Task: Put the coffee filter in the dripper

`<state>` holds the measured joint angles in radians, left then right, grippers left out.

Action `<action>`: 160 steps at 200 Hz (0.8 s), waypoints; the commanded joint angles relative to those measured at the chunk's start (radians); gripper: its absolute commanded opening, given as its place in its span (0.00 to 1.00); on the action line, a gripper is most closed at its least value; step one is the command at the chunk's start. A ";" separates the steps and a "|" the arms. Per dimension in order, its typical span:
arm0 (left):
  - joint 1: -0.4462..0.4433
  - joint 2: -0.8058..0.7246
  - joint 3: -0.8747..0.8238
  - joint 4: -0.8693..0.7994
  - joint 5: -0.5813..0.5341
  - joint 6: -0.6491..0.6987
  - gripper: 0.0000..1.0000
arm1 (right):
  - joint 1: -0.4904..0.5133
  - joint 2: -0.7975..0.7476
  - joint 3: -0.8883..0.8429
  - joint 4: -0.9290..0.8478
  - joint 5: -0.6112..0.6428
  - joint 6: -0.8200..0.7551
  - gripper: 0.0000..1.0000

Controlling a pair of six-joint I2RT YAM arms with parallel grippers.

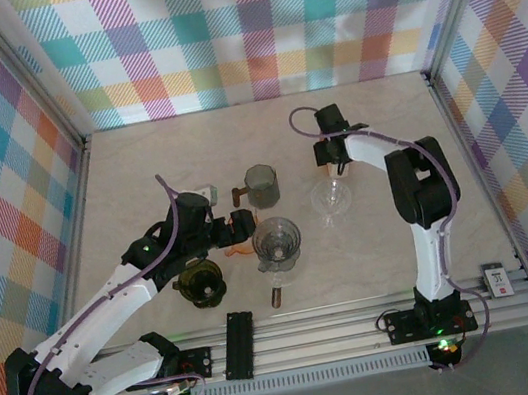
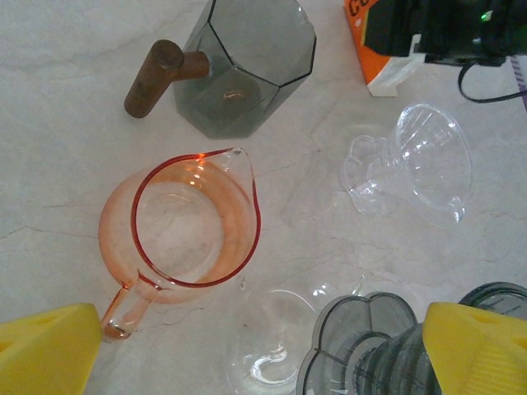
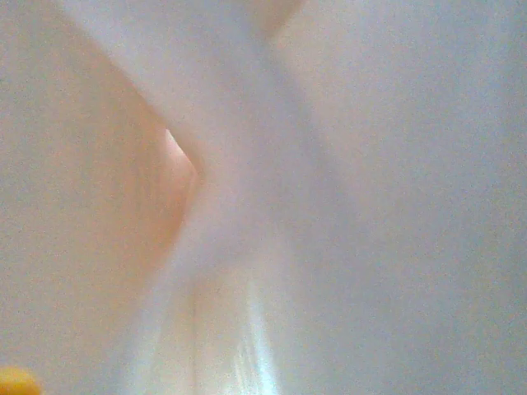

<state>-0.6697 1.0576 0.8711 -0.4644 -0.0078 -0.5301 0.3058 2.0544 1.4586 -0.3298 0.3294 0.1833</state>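
Glass dripper (image 1: 331, 198) stands upright, wide mouth facing up.

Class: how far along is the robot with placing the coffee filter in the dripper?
Done: nothing visible; the clear glass dripper stands upright with no filter in it. In hand: the right gripper is at the orange-and-white cardboard box, blurred white material close before its camera; a grip is unconfirmed. Remaining: lifting a filter out and seating it.
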 commanded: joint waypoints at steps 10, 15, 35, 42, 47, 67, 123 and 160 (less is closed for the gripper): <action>0.009 -0.011 -0.012 0.016 0.015 -0.001 1.00 | -0.014 -0.040 0.015 -0.026 -0.010 0.017 0.72; 0.009 -0.013 -0.012 0.016 0.014 -0.001 1.00 | -0.015 -0.043 0.014 -0.025 -0.012 0.014 0.75; 0.010 -0.019 -0.017 0.018 0.017 -0.004 1.00 | -0.015 -0.070 -0.015 0.000 -0.030 0.009 0.88; 0.010 -0.022 -0.015 0.020 0.018 -0.005 1.00 | -0.014 -0.089 -0.027 0.005 -0.035 0.014 0.90; 0.010 -0.023 -0.017 0.022 0.019 -0.005 1.00 | -0.014 -0.103 -0.034 0.007 -0.039 0.017 0.90; 0.010 -0.030 -0.024 0.033 0.021 -0.005 1.00 | -0.012 -0.171 -0.054 0.002 -0.058 0.034 0.91; 0.012 -0.075 -0.087 0.078 0.041 -0.026 1.00 | -0.001 -0.252 -0.047 -0.099 -0.072 0.101 0.99; 0.013 -0.077 -0.090 0.075 0.041 -0.016 1.00 | 0.012 -0.157 0.000 -0.151 -0.035 0.098 0.99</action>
<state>-0.6659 0.9977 0.7895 -0.4118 0.0189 -0.5419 0.3008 1.8198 1.4193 -0.4030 0.2749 0.2626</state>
